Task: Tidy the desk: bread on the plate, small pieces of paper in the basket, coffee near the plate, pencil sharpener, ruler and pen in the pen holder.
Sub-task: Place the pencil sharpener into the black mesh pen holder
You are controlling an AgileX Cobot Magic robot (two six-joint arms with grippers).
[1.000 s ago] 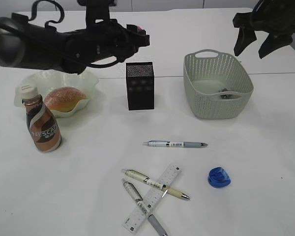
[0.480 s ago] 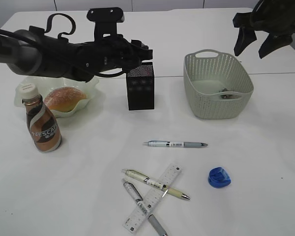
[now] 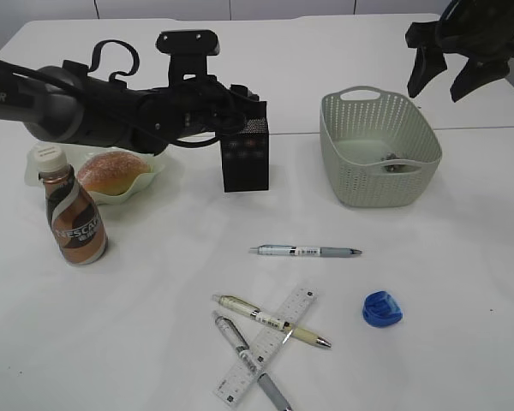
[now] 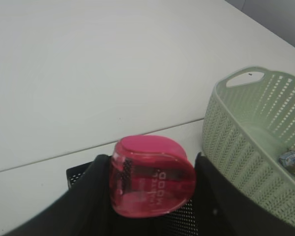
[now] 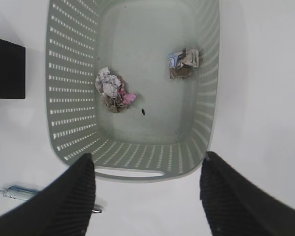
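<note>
My left gripper (image 4: 150, 169) is shut on a red pencil sharpener (image 4: 152, 184), held just over the open top of the black mesh pen holder (image 3: 244, 163); the pen holder's rim (image 4: 78, 175) shows under the fingers. A blue pencil sharpener (image 3: 382, 308) lies on the desk (image 3: 154, 325). Three pens (image 3: 304, 251) (image 3: 270, 320) (image 3: 248, 360) and the clear ruler (image 3: 278, 330) lie at the front. The bread (image 3: 111, 169) sits on the plate (image 3: 157, 169), with the coffee (image 3: 73, 218) beside it. Two paper balls (image 5: 110, 89) (image 5: 183, 63) lie in the basket (image 5: 69, 98). My right gripper (image 5: 146, 162) hangs open and empty above the basket.
The basket (image 3: 381, 150) stands right of the pen holder with a gap between them. Two pens and the ruler cross each other in a pile near the front edge. The left arm (image 3: 86, 107) stretches above the plate and bread.
The left arm has come down and slightly right, bringing the red sharpener from above the pen holder to just over its top. The right arm has not moved.
</note>
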